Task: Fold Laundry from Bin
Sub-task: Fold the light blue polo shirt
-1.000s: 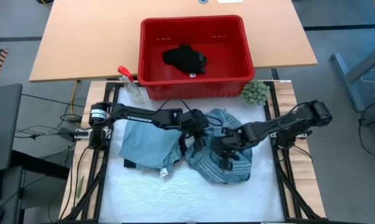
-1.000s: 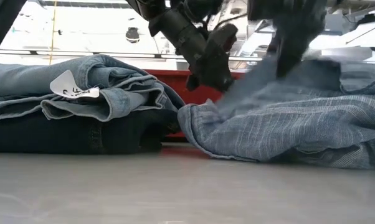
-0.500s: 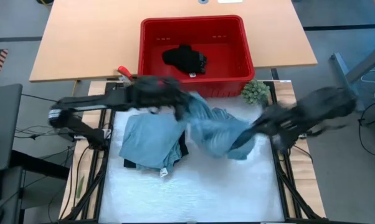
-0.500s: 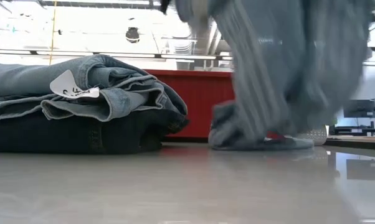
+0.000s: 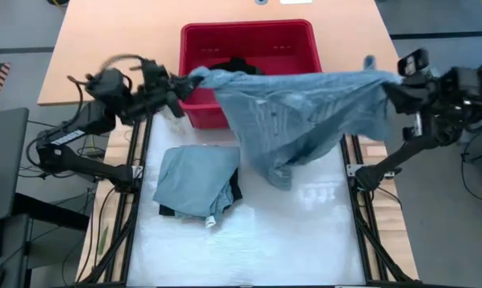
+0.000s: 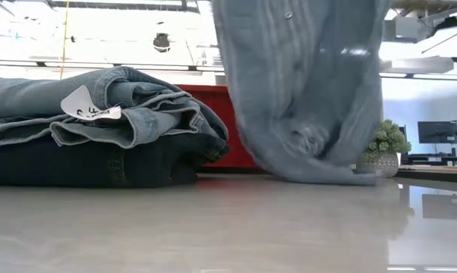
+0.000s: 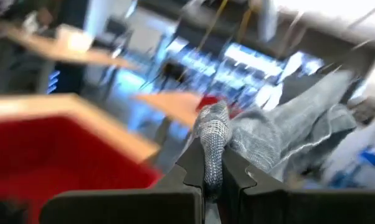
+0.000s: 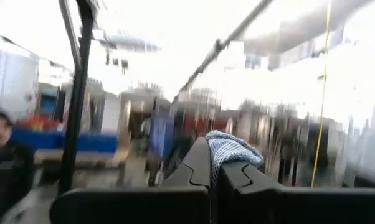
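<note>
The blue-white striped shirt (image 5: 297,112) hangs spread between my two grippers, in front of the red bin (image 5: 249,26). My left gripper (image 5: 183,86) is shut on the shirt's left end, at the bin's left front corner. My right gripper (image 5: 391,86) is shut on its right end, past the table's right edge. In the low view the shirt's lower end (image 6: 319,174) reaches down to the table. The folded light blue jeans (image 5: 194,180) lie on the dark navy piece (image 6: 84,163) at the table's left. The small black piece (image 5: 237,66) lies in the bin. My left gripper pinches a bunched end of the shirt (image 7: 211,134) between its two fingers, coming level from the table's left. The cloth runs taut from there toward the other gripper. My right gripper pinches a bunched end of the shirt (image 8: 230,146) between its two fingers, coming from the table's right. The shirt sags below the line between the two holds.
The bin stands at the far side on a wooden table (image 5: 105,48). A green fuzzy ball (image 6: 386,144) sits at the right behind the shirt in the low view. The white work surface (image 5: 249,248) lies in front of the stack.
Both grippers have risen fast and moved apart, the left toward the far left, the right toward the right edge. The shirt, a heap on the table a second ago, is lifted and drawn out wide between them, with only its lower end near the table.
</note>
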You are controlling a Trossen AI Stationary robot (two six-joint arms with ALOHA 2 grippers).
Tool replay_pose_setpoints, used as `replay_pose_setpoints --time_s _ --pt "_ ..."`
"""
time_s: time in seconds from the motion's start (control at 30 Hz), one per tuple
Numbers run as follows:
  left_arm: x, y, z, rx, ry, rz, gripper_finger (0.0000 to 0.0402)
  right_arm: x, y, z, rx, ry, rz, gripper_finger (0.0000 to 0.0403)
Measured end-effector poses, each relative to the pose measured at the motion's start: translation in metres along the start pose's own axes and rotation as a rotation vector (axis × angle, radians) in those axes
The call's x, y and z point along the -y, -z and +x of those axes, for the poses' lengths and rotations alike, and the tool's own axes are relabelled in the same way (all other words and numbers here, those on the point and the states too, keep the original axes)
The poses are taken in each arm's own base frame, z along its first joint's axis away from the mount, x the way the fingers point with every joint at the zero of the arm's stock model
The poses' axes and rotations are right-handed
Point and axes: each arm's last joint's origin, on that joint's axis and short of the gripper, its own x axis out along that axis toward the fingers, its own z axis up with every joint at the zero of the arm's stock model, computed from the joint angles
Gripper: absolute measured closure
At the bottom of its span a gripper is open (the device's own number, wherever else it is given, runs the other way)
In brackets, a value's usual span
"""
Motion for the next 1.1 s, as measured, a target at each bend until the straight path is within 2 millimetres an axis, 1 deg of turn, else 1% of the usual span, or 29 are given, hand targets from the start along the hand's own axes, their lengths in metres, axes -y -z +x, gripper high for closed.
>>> replay_pose_setpoints --time_s 0.1,0.17,0.23,0.3,0.37,0.47,0.53,0.57,0.63,0.73,0.8,0.87,0.97,1.03,1.1 --pt "0.015 -0.027 0.008 0.090 0.123 0.004 0.0401 0.000 -0.012 0.002 0.177 -0.070 -0.068 0.0381" --pt "0.028 -0.038 0.017 0.123 0.226 0.010 0.0401 -0.003 -0.017 0.005 0.250 -0.100 -0.115 0.0381" --pt "0.047 -0.040 0.029 0.135 0.357 0.024 0.0401 -0.009 -0.014 0.011 0.262 -0.150 -0.131 0.0381" --pt "0.067 -0.042 0.036 0.149 0.459 0.041 0.0401 -0.016 -0.012 0.016 0.278 -0.228 -0.101 0.0381" --pt "0.089 -0.046 0.038 0.171 0.557 0.067 0.0401 -0.024 -0.009 0.020 0.290 -0.335 -0.054 0.0381" --pt "0.119 -0.054 0.030 0.216 0.669 0.120 0.0401 -0.038 -0.005 0.026 0.291 -0.447 0.000 0.0381" --pt "0.136 -0.055 0.024 0.223 0.699 0.178 0.0401 -0.046 -0.003 0.028 0.283 -0.489 0.019 0.0381" --pt "0.143 -0.054 0.022 0.218 0.686 0.208 0.0401 -0.049 -0.003 0.028 0.287 -0.507 0.023 0.0381" --pt "0.154 -0.044 0.022 0.191 0.625 0.256 0.0401 -0.054 -0.004 0.027 0.301 -0.538 0.017 0.0381" --pt "0.159 -0.032 0.021 0.147 0.508 0.296 0.0401 -0.059 -0.004 0.026 0.312 -0.550 -0.020 0.0381" --pt "0.158 -0.032 0.020 0.139 0.430 0.318 0.0401 -0.061 -0.003 0.026 0.289 -0.526 -0.066 0.0381" --pt "0.154 -0.034 0.019 0.137 0.358 0.345 0.0401 -0.058 -0.001 0.024 0.228 -0.455 -0.126 0.0381" --pt "0.140 -0.033 0.029 0.109 0.243 0.422 0.0401 -0.042 -0.001 0.017 0.143 -0.324 -0.159 0.0381" --pt "0.126 -0.031 0.040 0.073 0.171 0.460 0.0401 -0.027 -0.004 0.009 0.108 -0.226 -0.161 0.0381" --pt "0.109 -0.032 0.052 0.051 0.111 0.455 0.0401 -0.016 -0.007 0.005 0.080 -0.126 -0.181 0.0381"
